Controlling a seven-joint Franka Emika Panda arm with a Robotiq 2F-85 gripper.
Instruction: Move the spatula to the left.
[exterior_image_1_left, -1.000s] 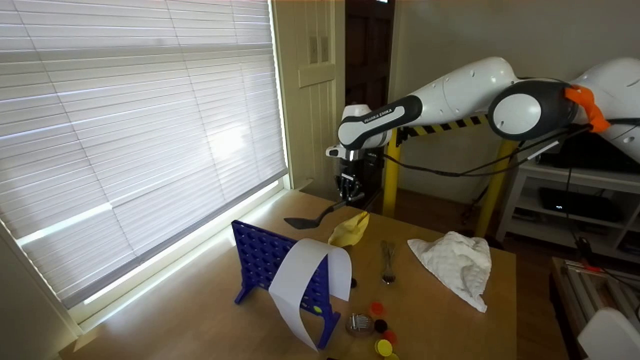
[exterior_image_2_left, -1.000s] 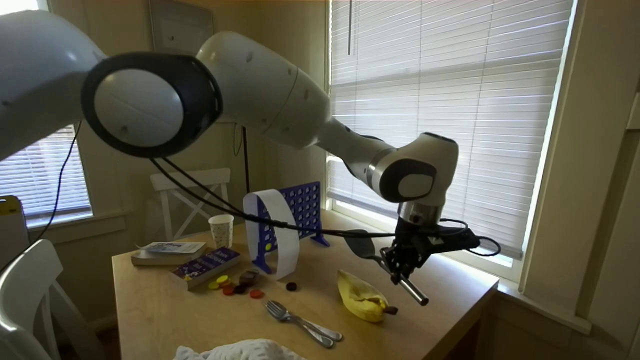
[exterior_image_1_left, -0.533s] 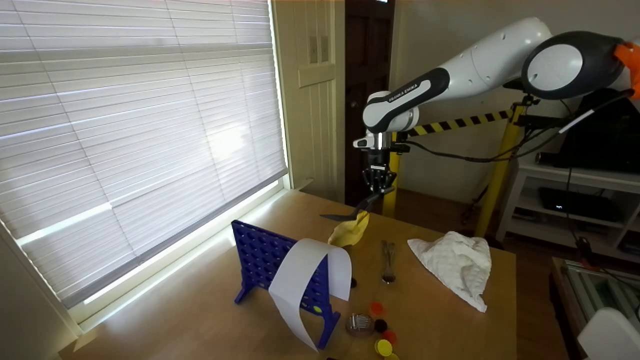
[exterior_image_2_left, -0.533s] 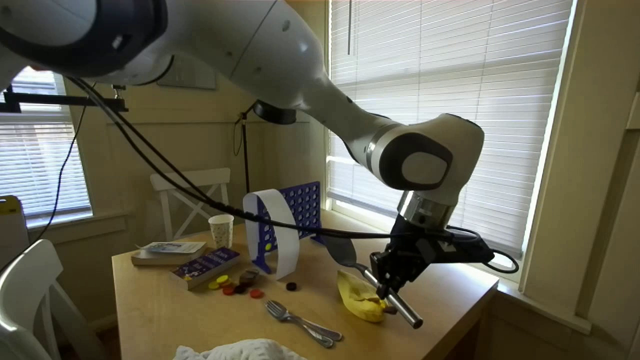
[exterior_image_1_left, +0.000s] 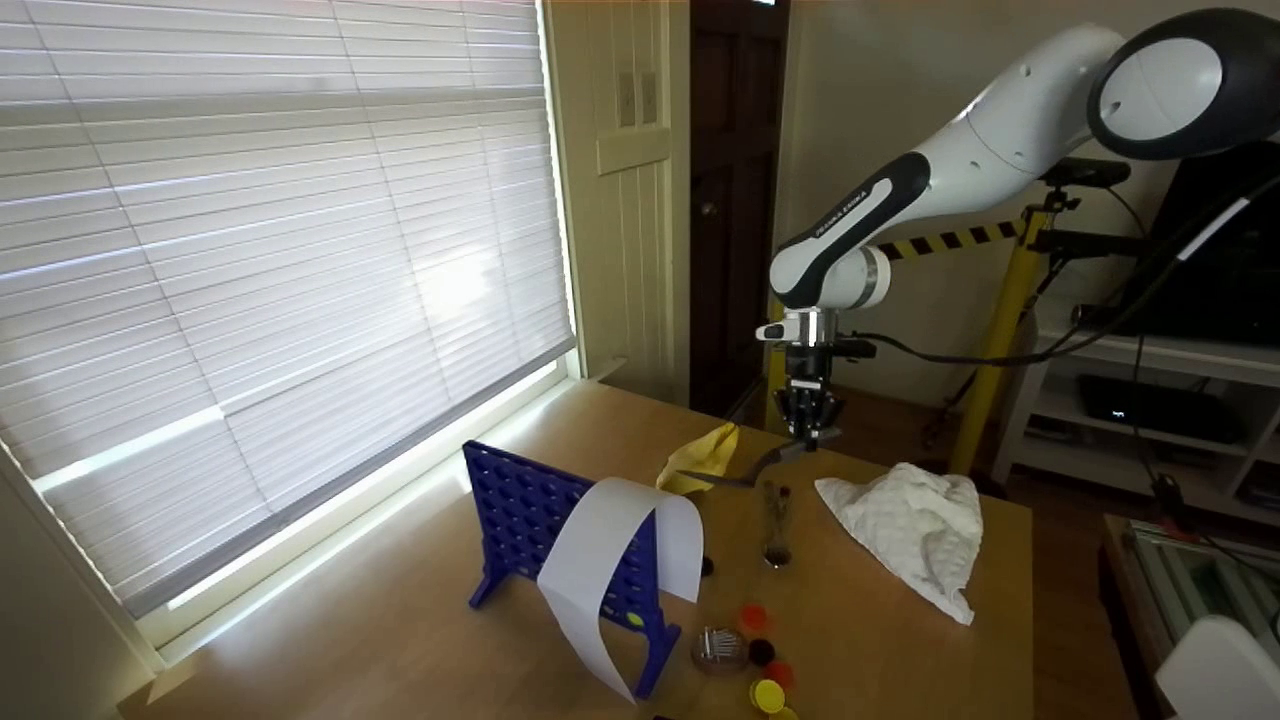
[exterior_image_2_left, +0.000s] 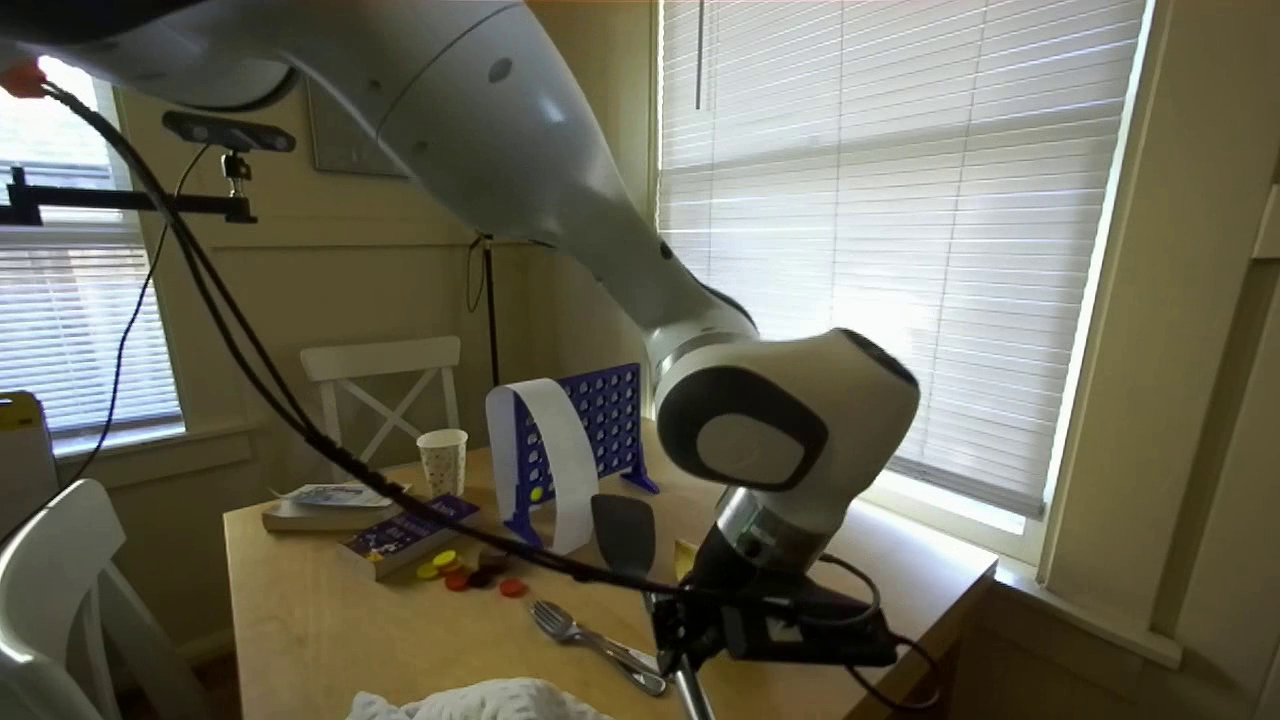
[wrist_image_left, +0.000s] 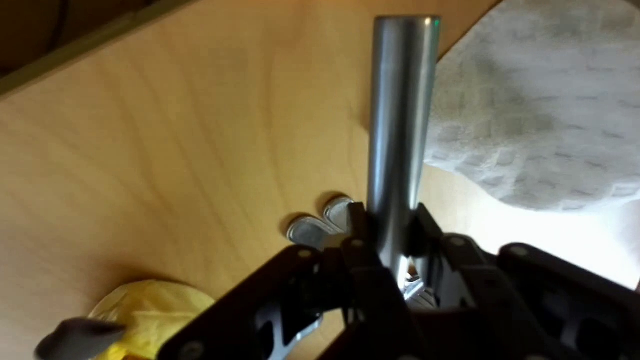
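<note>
The spatula (wrist_image_left: 401, 125) and "FRANKA EMIKA" arm (exterior_image_1_left: 960, 168) have moved.

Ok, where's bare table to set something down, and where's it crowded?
Free: the strip between blue rack and window blinds; also the patch bordered by game discs, cutlery and white cloth. Crowded: around the banana and cutlery, where the gripper holds the spatula overhead; and among the game discs beside the blue rack.
</note>
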